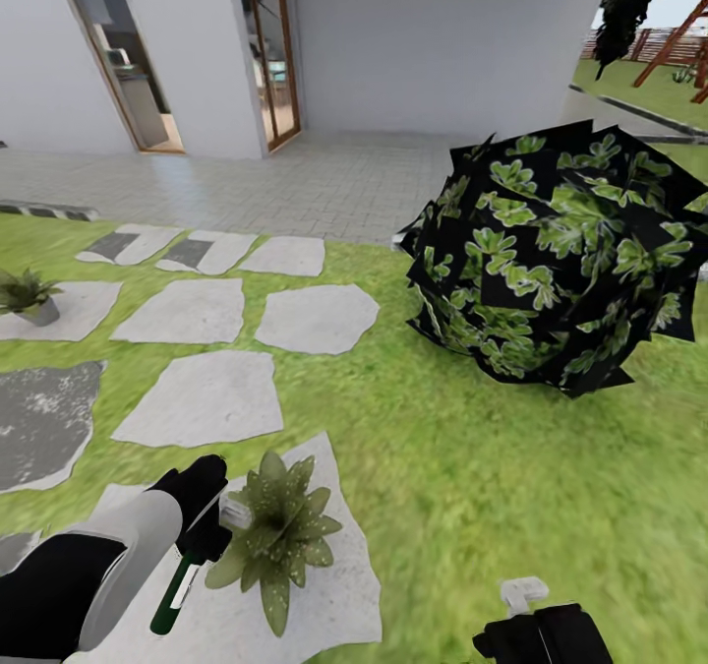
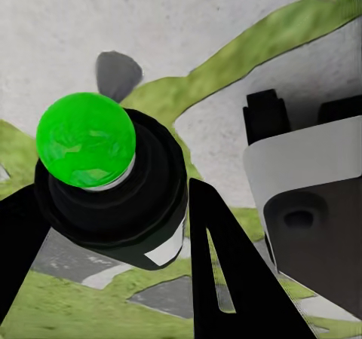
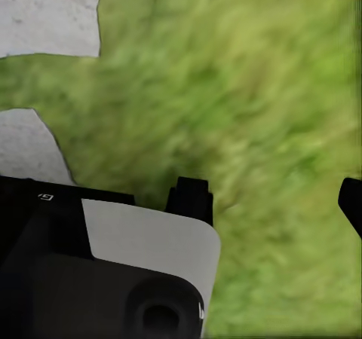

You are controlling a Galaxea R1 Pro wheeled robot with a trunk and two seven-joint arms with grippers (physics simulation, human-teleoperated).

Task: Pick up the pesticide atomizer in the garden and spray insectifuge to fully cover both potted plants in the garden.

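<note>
My left gripper [image 1: 202, 526] is shut on the pesticide atomizer [image 1: 177, 585], a dark-green bottle with a white label. The bottle hangs tilted, a pale part of the gripper right beside one of the potted plants [image 1: 280, 531], a speckled olive rosette on a white stepping stone. In the left wrist view the atomizer [image 2: 85, 139] shows end-on as a bright green round between the black fingers [image 2: 222, 271]. The other potted plant [image 1: 25, 295], in a small grey pot, stands far left on another stone. My right gripper [image 3: 271, 203] hangs open over bare grass, low at the right [image 1: 536, 620].
A big round dark leafy bush [image 1: 560, 261] stands on the lawn to the right. Several grey and white stepping stones [image 1: 202, 398] lie ahead and left. Beyond them are a brick-paved patio [image 1: 295, 182] and the white house wall with doors.
</note>
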